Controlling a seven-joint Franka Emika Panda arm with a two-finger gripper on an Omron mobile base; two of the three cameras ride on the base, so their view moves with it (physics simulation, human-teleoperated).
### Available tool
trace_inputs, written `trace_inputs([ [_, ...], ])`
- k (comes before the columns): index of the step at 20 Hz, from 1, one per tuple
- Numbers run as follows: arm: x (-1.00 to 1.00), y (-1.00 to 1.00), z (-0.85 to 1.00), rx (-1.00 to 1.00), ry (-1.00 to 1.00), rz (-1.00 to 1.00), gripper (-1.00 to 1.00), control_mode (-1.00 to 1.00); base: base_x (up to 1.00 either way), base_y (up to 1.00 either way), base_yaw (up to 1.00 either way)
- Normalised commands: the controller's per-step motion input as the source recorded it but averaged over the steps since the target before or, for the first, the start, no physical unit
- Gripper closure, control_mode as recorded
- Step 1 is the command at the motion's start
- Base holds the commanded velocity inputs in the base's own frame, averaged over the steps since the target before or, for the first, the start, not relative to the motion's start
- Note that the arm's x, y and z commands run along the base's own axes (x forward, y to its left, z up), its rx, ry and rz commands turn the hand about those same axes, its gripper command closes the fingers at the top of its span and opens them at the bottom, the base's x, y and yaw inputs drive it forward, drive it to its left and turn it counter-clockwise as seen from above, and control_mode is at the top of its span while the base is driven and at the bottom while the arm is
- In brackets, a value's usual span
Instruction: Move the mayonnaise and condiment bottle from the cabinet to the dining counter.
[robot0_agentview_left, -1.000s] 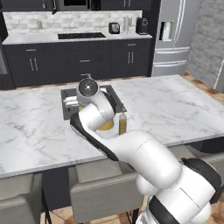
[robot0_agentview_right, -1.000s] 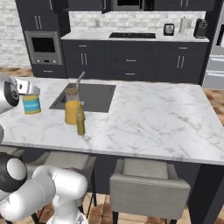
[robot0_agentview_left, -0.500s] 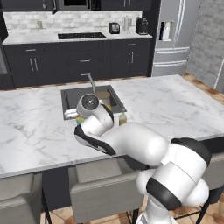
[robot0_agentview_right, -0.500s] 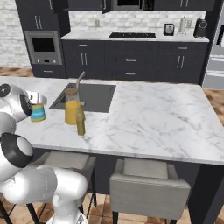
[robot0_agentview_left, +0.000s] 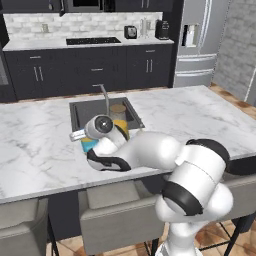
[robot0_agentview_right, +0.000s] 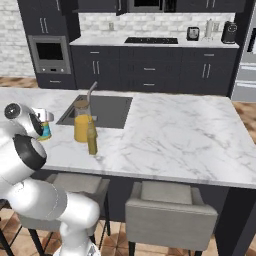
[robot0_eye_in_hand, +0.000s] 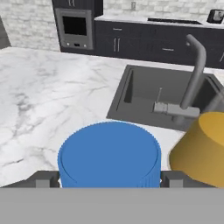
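Note:
The mayonnaise (robot0_eye_in_hand: 109, 153), a squat jar with a blue lid, sits between my fingertips (robot0_eye_in_hand: 46, 178) in the hand view. My gripper (robot0_agentview_right: 46, 119) is shut on the jar's lid, holding the mayonnaise (robot0_agentview_right: 46, 132) low at the left front of the dining counter (robot0_agentview_right: 175, 130). I cannot tell whether the jar touches the marble. From the left base view the gripper (robot0_agentview_left: 84, 136) and the jar's blue band (robot0_agentview_left: 90, 145) show beside the sink. The condiment bottle (robot0_agentview_right: 92, 140), olive-brown with a narrow neck, stands upright on the counter. The cabinet is in view.
A yellow jar with a tan lid (robot0_agentview_right: 82, 124) stands at the sink's front edge, close to the right of the mayonnaise. The dark inset sink (robot0_agentview_right: 102, 107) and its faucet (robot0_eye_in_hand: 194, 72) lie just behind. Grey stools (robot0_agentview_right: 170, 212) line the counter's near side.
The arm has swung down and toward the counter's front, and the mayonnaise has come lower with it. The yellow jar and the bottle have not moved.

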Motion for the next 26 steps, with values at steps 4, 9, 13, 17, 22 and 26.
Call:
trace_inputs([
  [4,0.3,0.2,-0.15,0.0,-0.09,0.09,1.0,-1.0,0.0,0.0,0.0],
  [9,0.14,0.02,-0.19,0.0,-0.12,0.07,1.0,-1.0,0.0,0.0,0.0],
  [13,0.04,0.05,-0.24,0.0,-0.09,0.05,1.0,-1.0,0.0,0.0,0.0],
  [17,0.04,0.09,-0.16,0.0,-0.05,0.03,1.0,-1.0,0.0,0.0,0.0],
  [22,0.18,0.04,-0.13,0.0,0.0,0.0,1.0,-1.0,0.0,0.0,0.0],
  [26,0.13,0.01,-0.18,0.0,0.0,0.0,1.0,-1.0,0.0,0.0,0.0],
])
